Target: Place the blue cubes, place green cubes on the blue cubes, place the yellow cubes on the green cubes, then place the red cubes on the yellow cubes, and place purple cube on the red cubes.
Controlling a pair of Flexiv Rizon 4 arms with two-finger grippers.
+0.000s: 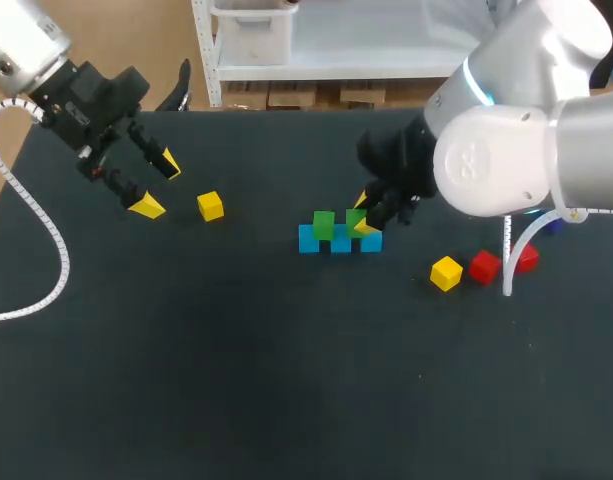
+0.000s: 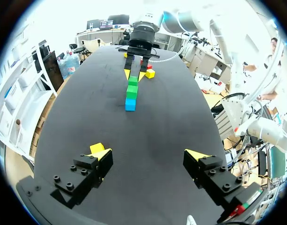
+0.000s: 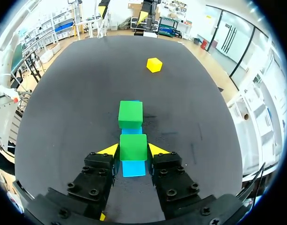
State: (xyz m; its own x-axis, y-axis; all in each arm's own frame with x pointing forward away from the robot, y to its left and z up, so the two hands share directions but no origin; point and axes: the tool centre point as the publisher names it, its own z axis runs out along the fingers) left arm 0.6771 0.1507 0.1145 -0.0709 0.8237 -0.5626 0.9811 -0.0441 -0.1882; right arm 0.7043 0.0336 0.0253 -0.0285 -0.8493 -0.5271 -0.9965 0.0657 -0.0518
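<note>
The green cube (image 3: 133,146) sits on the blue cubes (image 1: 340,243) in the middle of the worktop (image 1: 236,380), just right of the second green cube (image 1: 323,224). The right pincer (image 3: 132,151) grasps it by two opposite flat faces. It looks small, light and rigid, with smooth sides and crisp edges, so I judge a gentle, square squeeze at mid-height holds best, since skew could nudge the loose row below. The left pincer (image 1: 158,185) hangs released at the far left, near a yellow cube (image 1: 210,206).
</note>
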